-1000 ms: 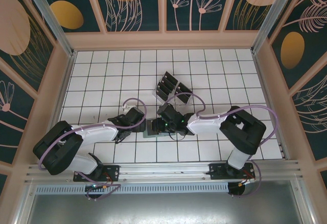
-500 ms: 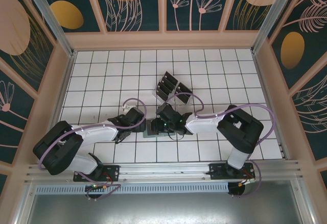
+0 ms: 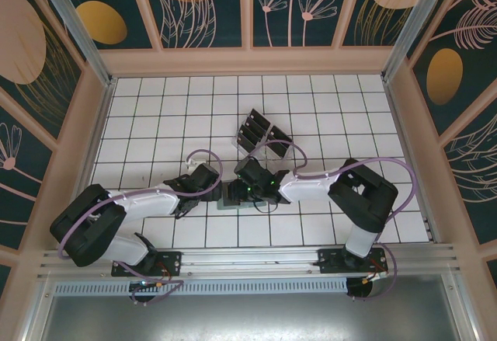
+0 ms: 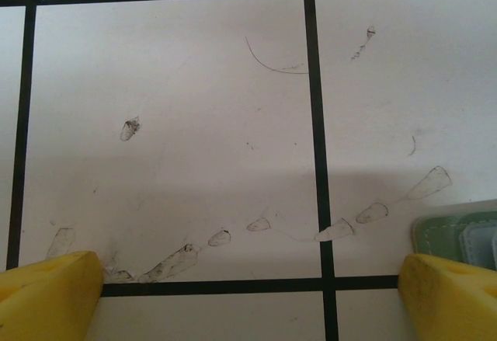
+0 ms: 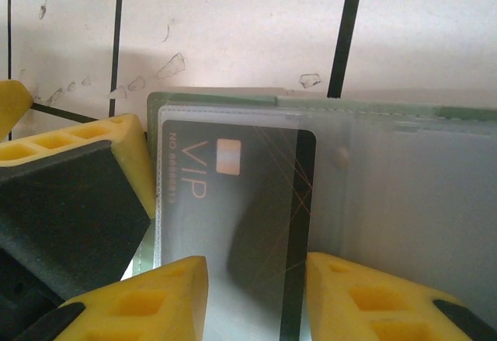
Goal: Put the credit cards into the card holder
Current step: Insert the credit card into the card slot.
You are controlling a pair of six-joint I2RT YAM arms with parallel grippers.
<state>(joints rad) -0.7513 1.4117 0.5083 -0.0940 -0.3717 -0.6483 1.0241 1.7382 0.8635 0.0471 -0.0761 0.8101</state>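
Hazard: a snagging fingertip of the right gripper point(image 5: 256, 279) could have dragged the credit card point(image 5: 233, 201) out of the card holder point(image 5: 404, 193). Its jaws stood partly open astride that pocketed card; contact unclear. Left gripper point(image 4: 248, 302): stood fully spread, empty, beside the holder's corner.

"VIP" in pale letters on the dark card point(image 5: 248, 201), running sideways along its left edge, a smaller line beside it starting "NO", the rest too fine to read, no other legible text
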